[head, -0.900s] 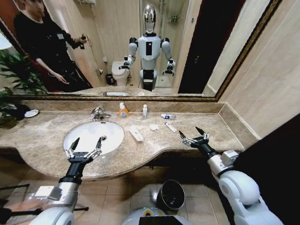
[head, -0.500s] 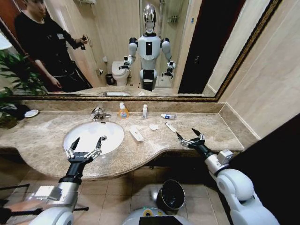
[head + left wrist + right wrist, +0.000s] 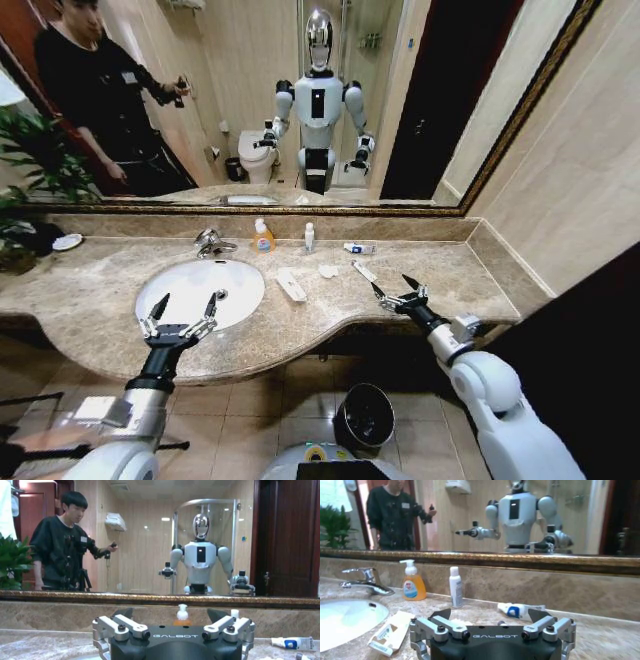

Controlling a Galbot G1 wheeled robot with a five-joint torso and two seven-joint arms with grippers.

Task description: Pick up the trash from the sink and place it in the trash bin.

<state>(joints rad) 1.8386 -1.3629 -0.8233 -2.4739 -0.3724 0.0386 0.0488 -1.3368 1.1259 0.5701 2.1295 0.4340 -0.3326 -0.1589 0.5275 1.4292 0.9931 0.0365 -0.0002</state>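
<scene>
- Trash on marble countertop (image 3: 90, 285), right of sink (image 3: 200, 290), none in basin: flat packet (image 3: 291, 285), crumpled scrap (image 3: 328, 271), slim tube (image 3: 364, 271); blue/white tube (image 3: 359, 248) and small white bottle (image 3: 309, 237) by backsplash.
- Trash bin (image 3: 364, 416) on tiled floor below counter edge, well apart from trash.
- Right gripper (image 3: 397, 292): arm stretched fwd over counter, just right of slim tube, not touching; jaws spread, nothing held.
- Left gripper (image 3: 181, 317): over sink's front rim, jaws spread, empty.
- Orange soap bottle (image 3: 263, 237) and chrome faucet (image 3: 210, 243) behind sink.
- Wall mirror (image 3: 300, 100) reflects robot; plant (image 3: 30, 165) at far left.
</scene>
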